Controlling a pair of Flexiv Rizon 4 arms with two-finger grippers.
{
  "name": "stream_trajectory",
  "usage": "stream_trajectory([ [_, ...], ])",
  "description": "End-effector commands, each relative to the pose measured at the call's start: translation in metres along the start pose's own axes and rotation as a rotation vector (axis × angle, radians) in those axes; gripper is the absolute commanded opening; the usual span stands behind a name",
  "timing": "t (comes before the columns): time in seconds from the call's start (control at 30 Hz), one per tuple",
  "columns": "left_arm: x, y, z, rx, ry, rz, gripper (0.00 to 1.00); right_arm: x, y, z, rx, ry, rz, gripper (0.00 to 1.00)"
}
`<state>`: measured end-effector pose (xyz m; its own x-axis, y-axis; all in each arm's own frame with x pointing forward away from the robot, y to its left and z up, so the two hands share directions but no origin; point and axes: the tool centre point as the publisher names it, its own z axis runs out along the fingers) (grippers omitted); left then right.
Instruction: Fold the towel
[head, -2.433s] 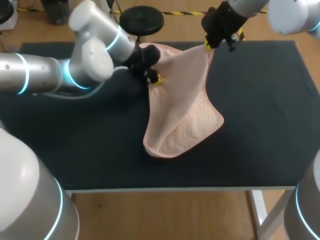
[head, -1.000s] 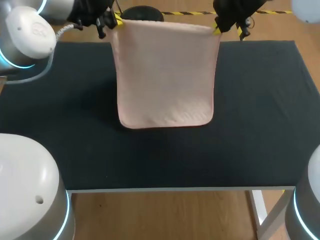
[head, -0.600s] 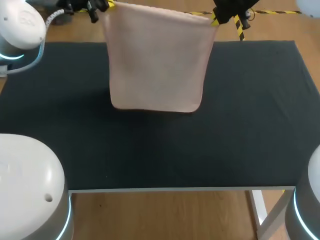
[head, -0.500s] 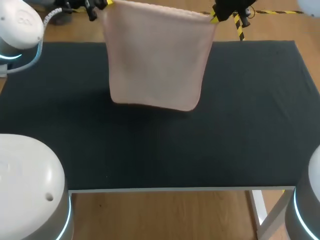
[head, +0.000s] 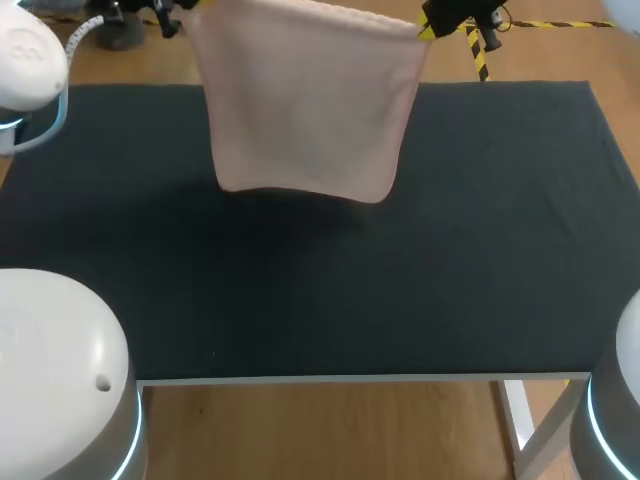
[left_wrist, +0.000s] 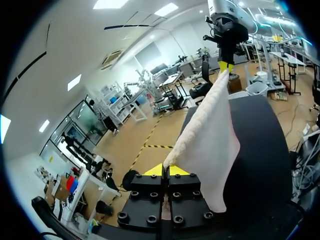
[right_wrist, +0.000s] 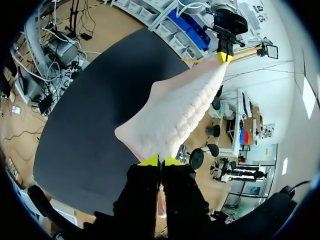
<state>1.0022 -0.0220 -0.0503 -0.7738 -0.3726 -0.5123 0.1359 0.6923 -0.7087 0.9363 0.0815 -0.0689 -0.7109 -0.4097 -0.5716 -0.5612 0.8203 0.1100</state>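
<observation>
A pink towel (head: 305, 100) hangs spread out above the far part of the black table (head: 500, 250), its lower hem free in the air. My left gripper (head: 182, 8) is shut on the towel's upper left corner. My right gripper (head: 430, 27) is shut on the upper right corner. In the left wrist view the towel (left_wrist: 212, 135) runs taut from my left gripper (left_wrist: 165, 170) to the right gripper (left_wrist: 226, 65). In the right wrist view the towel (right_wrist: 175, 112) stretches from my right gripper (right_wrist: 160, 161) to the left gripper (right_wrist: 225, 56).
Nothing else lies on the dark tabletop under the towel. Its front edge (head: 330, 378) runs across the near side. White arm housings stand at the near left corner (head: 55, 380) and the near right corner (head: 615, 420).
Both grippers pulled the crumpled towel up off the table and apart into a flat sheet. Over the last second it rose higher and the left corner moved further left.
</observation>
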Motion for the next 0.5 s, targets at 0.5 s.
stream_trajectory([
  [0.5, 0.022, -0.006, -0.056, 0.04, -0.02, 0.04, 0.0, 0.037, 0.02, -0.038, 0.012, -0.027, -0.018, 0.0],
])
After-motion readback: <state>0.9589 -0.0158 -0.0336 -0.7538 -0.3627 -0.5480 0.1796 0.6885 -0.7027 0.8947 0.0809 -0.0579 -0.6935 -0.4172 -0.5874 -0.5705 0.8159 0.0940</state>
